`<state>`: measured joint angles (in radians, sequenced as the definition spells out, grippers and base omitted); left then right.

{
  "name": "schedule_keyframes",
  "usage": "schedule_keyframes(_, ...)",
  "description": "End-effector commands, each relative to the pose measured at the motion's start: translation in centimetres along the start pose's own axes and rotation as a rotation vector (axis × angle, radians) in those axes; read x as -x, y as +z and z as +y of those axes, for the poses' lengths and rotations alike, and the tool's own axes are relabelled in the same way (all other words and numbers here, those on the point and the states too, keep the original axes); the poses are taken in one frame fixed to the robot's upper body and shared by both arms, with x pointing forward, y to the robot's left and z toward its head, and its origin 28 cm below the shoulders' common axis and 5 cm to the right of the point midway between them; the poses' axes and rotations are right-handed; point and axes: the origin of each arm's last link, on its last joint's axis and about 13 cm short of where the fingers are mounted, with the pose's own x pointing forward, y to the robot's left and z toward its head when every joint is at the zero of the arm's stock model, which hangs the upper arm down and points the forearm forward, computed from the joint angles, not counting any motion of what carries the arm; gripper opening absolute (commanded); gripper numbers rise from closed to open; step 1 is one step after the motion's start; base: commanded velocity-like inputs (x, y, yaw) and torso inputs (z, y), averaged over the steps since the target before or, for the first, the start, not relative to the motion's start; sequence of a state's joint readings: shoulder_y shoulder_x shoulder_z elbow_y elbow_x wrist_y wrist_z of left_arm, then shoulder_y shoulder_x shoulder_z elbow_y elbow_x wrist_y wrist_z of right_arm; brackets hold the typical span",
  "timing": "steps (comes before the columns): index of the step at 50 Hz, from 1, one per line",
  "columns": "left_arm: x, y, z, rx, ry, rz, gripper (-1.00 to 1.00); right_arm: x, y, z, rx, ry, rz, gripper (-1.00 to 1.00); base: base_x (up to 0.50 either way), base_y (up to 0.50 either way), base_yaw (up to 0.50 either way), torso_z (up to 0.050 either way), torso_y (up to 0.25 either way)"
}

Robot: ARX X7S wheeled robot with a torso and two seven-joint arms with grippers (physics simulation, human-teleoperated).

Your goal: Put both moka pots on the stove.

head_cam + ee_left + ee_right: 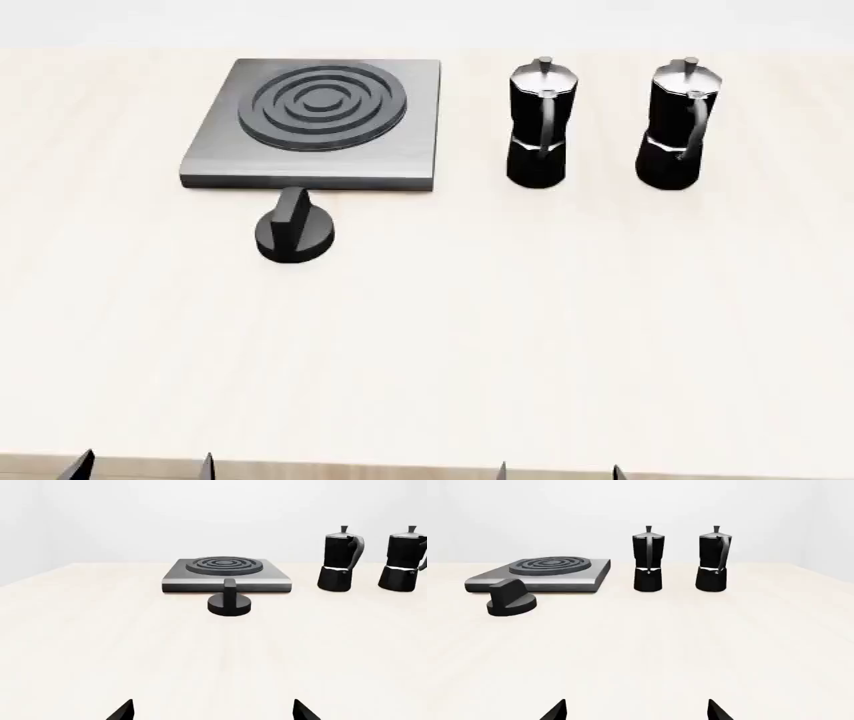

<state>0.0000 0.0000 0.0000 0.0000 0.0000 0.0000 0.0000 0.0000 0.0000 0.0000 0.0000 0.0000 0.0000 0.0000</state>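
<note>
Both moka pots stand upright on the table to the right of the stove [214, 160] — the nearer moka pot [538, 125] just beside it, the farther moka pot [678, 125] further right, and nothing is moved yet. The right gripper [636, 711] and the left gripper [212, 711] wait at the near edge, jaws spread, holding nothing. A good start, I think, is the right arm reaching far, closing around the nearer pot's body — and keeping clear of the dial knob [295, 233].
</note>
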Motion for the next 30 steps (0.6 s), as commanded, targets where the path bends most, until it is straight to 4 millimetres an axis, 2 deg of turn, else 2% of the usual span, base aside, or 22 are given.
schedule_keyframes(1, -0.1, -0.1, 0.0, 0.000, 0.000, 0.000, 1.00, 0.0, -0.1, 0.0, 0.000, 0.000, 0.000, 1.00, 0.00, 0.00, 0.00, 0.000, 0.000)
schedule_keyframes(2, 0.3, 0.6, -0.3, -0.004, -0.010, -0.020, 1.00, 0.6, 1.7, 0.2, -0.048, 0.022, -0.049, 1.00, 0.00, 0.00, 0.00, 0.000, 0.000)
schedule_keyframes(5, 0.3, 0.6, -0.3, -0.006, -0.012, -0.021, 1.00, 0.9, 1.9, 0.2, -0.068, 0.044, -0.055, 1.00, 0.00, 0.00, 0.00, 0.000, 0.000)
schedule_keyframes(7, 0.4, 0.7, -0.4, -0.006, -0.016, -0.022, 1.00, 1.0, 2.8, 0.2, -0.066, 0.001, -0.111, 1.00, 0.00, 0.00, 0.00, 0.000, 0.000)
schedule_keyframes(11, 0.5, 0.9, -0.4, -0.004, -0.017, -0.026, 1.00, 1.0, 2.7, 0.2, -0.048, 0.008, -0.102, 1.00, 0.00, 0.00, 0.00, 0.000, 0.000)
schedule_keyframes(12, 0.0, 0.0, 0.0, 0.000, 0.000, 0.000, 1.00, -0.1, 0.8, 0.1, -0.002, 0.002, -0.032, 1.00, 0.00, 0.00, 0.00, 0.000, 0.000)
schedule_keyframes(13, 0.0, 0.0, 0.0, 0.000, 0.001, 0.000, 1.00, -0.1, -0.1, 0.0, 0.004, 0.001, 0.007, 1.00, 0.00, 0.00, 0.00, 0.000, 0.000)
schedule_keyframes(21, 0.1, 0.5, 0.1, 0.001, 0.002, -0.012, 1.00, 0.2, 0.5, 0.1, 0.009, 0.014, -0.005, 1.00, 0.00, 0.00, 0.00, 0.000, 0.000)
schedule_keyframes(30, 2.0, 5.2, 0.0, 0.039, -0.015, -0.154, 1.00, 1.7, 4.2, 0.3, 0.018, 0.028, -0.112, 1.00, 0.00, 0.00, 0.00, 0.000, 0.000)
